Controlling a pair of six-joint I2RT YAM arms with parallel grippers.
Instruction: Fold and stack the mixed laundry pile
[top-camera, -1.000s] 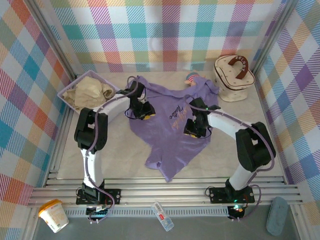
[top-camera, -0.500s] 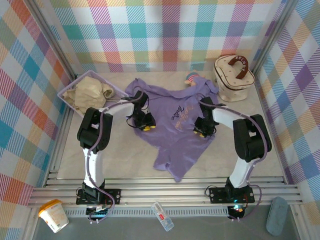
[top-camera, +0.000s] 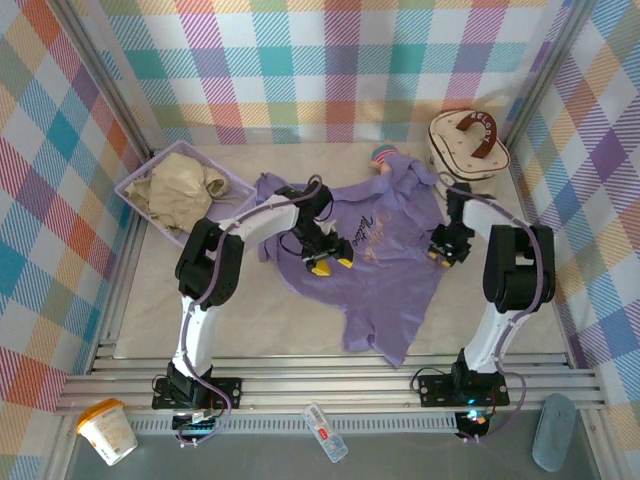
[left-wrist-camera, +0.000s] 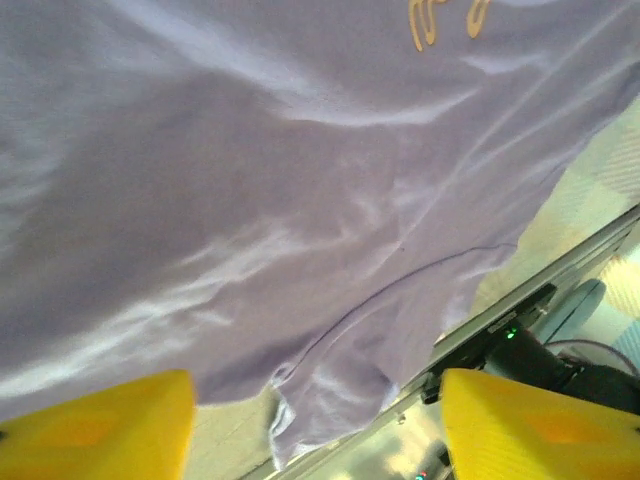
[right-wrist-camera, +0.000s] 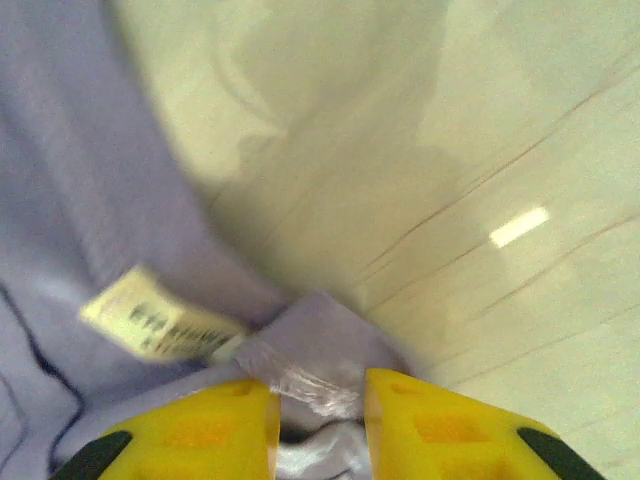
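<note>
The mixed laundry pile is split. The lavender T-shirt (top-camera: 390, 275) lies spread on the worktop (top-camera: 250, 320) between the two arms with its script print up; the beige garment (top-camera: 180, 185) sits crumpled in the perforated basket (top-camera: 128, 188) at the far left. Over the last second the shirt has slid across the worktop toward the right and the near side; its hem now trails to the near right. The left jaws, narrow a moment ago, have sprung wide apart and hover just over the cloth below the print; their yellow fingertips (left-wrist-camera: 95, 425) hold nothing. The right jaws stay clamped on a small fold at the shirt's edge, just beside its sewn label (right-wrist-camera: 150, 315) and not far from the cream round case (top-camera: 468, 145). I judge that a drag to flatten and square the shirt has just ended on the left side; the shirt is laid out but not yet folded, and the beige garment looks untouched, so most of the task remains.
</note>
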